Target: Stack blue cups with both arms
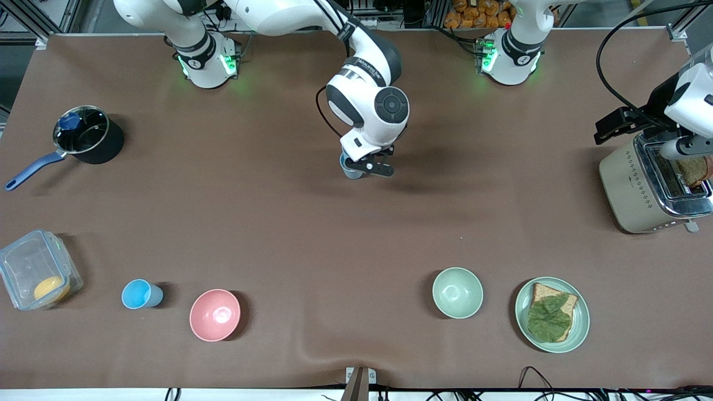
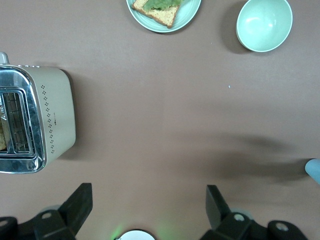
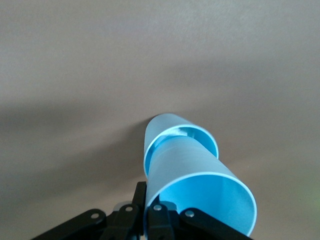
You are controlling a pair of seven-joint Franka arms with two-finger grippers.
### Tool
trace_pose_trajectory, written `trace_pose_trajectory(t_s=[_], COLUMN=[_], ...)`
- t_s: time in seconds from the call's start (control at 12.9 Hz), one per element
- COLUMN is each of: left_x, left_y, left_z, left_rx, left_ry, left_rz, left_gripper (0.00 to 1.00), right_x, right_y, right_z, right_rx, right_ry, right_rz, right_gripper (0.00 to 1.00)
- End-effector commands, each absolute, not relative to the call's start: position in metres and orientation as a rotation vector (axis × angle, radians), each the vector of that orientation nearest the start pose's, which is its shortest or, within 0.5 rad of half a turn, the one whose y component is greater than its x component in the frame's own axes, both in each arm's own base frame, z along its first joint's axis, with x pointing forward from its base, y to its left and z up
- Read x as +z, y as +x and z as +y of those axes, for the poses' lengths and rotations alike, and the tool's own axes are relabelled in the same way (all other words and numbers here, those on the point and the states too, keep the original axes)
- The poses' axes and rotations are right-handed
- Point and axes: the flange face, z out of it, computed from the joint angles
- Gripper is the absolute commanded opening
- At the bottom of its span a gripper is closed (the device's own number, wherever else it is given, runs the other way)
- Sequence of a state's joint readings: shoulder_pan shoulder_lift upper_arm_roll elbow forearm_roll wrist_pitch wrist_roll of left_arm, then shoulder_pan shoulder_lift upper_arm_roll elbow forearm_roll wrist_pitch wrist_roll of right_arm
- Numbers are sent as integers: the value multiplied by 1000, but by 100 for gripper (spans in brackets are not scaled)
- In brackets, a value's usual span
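I see the right arm reaching from its base at the upper left of the front view, folding down toward the centre of the brown tabletop. Its wrist points straight down, and the right end effector sits low, just above centre of the frame. In the right wrist view, the right end effector is clamped on the wall of a blue cup, whose narrow end is pushed into the mouth of a second blue cup standing on the tabletop. In the front view only a sliver of these cups shows beside the black fingers.

A third blue cup stands alone in the lower left of the front view, between a clear plastic container and the pink bowl.

The left arm waits at the right edge of the front view, its left end effector held above the toaster. In the left wrist view, its two fingers are spread wide apart, holding nothing.

The pale green bowl and a plate with bread and a leaf lie in the lower right of the front view. A dark saucepan sits at the upper left.
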State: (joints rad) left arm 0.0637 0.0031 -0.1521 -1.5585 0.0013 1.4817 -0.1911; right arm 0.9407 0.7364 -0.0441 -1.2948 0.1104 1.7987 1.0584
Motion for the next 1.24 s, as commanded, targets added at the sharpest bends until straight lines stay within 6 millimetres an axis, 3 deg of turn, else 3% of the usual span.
trace_pose_trajectory(t_s=[0.0,0.08,0.15,0.23,0.31,0.54,0.62,0.77,1.0,1.16], left_x=[624,626,627,627,628,627,628,629,639,646], left_y=[543,542,541,541,540,540,540,540,539,538], left_z=[-50,-51,-51,-51,-51,-49,-49,-48,-50,-48], left_rx=[137,132,130,130,125,128,124,122,94,96], left_ry=[-3138,-3138,-3138,-3138,-3139,-3135,-3135,-3130,-3134,-3131], left_rz=[-146,-143,-143,-143,-141,-127,-124,-122,-117,-122], left_gripper=[100,100,100,100,100,100,100,100,100,100], right_x=[288,287,287,289,294,325,341,373,429,478], right_y=[437,437,439,442,441,455,467,489,531,567], right_z=[568,567,566,563,565,557,547,518,447,366], right_rx=[280,280,284,285,275,233,221,232,258,253], right_ry=[-3276,-3278,-3278,-3274,-3272,-3237,-3215,-3211,-3192,-3174], right_rz=[328,325,325,338,331,347,358,206,71,15], right_gripper=[0,0,28,89,100,100,100,100,100,100])
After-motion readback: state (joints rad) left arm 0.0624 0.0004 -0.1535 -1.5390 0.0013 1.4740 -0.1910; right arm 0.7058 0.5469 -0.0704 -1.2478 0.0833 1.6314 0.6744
